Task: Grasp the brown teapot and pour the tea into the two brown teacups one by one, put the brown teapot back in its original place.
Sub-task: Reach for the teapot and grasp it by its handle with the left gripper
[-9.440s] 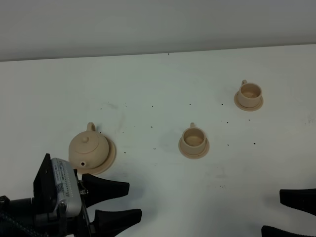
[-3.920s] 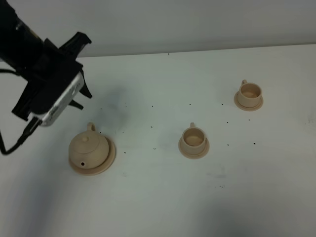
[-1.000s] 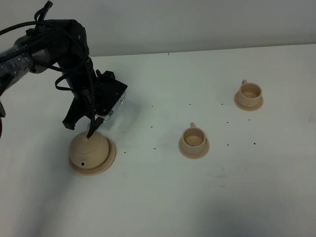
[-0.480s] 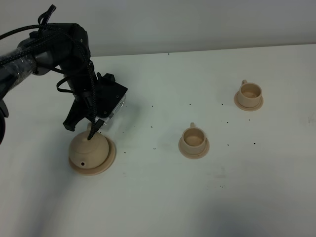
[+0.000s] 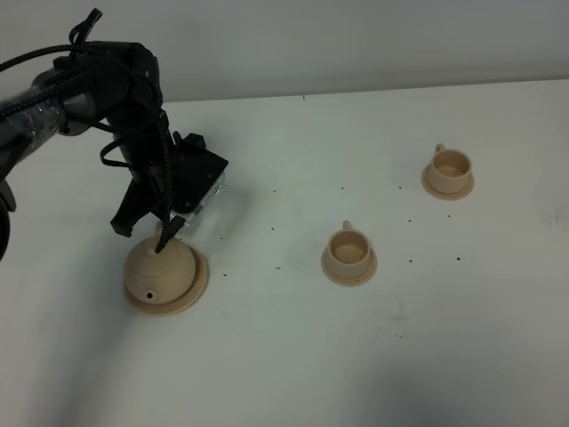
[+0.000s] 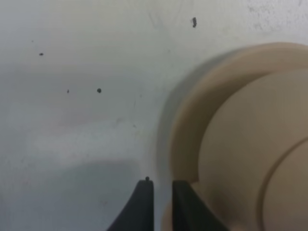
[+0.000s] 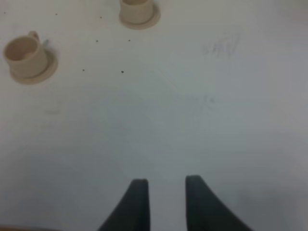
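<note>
The brown teapot (image 5: 160,271) sits on its wide tan saucer (image 5: 201,277) at the left of the table. My left gripper (image 5: 164,238) reaches down at the teapot's far side, where its loop handle is. In the left wrist view the fingers (image 6: 142,197) stand almost together (image 6: 162,187), with a sliver of tan between them, beside the teapot body (image 6: 250,159) and saucer (image 6: 192,120). Two brown teacups on small saucers stand at the middle (image 5: 348,249) and the far right (image 5: 450,165). My right gripper (image 7: 166,187) is open and empty over bare table, with both cups (image 7: 25,52) (image 7: 137,6) ahead of it.
The white table (image 5: 293,356) is dotted with small dark specks. A pale wall (image 5: 356,36) runs along its far edge. The left arm and its cables (image 5: 89,80) arch in from the upper left.
Over the last second the left gripper has barely shifted at the teapot's handle. The teapot, both cups and the saucers have not moved.
</note>
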You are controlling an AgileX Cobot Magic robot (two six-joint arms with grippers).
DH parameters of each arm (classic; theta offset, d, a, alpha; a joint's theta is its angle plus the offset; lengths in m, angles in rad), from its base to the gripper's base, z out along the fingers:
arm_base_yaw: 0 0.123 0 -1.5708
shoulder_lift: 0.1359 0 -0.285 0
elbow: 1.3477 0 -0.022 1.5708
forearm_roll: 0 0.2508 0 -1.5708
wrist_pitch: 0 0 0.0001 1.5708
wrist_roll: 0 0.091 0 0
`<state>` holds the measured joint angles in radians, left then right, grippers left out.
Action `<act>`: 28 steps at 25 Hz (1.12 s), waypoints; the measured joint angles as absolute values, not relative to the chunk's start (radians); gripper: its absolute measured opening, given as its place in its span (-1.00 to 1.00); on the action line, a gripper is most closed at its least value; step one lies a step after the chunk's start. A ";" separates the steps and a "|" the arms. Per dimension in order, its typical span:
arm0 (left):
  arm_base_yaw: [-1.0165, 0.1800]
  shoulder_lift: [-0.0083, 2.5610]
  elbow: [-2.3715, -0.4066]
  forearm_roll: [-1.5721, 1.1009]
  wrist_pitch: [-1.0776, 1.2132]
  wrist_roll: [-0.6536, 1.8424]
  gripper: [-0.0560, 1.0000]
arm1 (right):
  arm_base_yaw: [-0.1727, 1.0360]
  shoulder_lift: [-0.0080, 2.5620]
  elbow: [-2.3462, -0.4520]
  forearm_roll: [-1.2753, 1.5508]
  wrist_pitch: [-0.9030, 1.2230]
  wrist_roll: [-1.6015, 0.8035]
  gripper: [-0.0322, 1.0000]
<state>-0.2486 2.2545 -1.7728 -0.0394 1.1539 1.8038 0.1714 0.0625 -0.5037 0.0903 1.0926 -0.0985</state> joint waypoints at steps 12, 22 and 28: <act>-0.249 2.255 -1.773 -0.006 1.188 1.795 -0.66 | 0.171 0.062 -0.504 0.090 1.093 -0.098 -0.51; -0.249 2.255 -1.773 0.011 1.191 1.750 -0.66 | 0.171 0.062 -0.504 0.090 1.093 -0.098 -0.51; -0.249 2.255 -1.773 0.013 1.192 1.742 -0.66 | 0.171 0.062 -0.504 0.090 1.093 -0.098 -0.51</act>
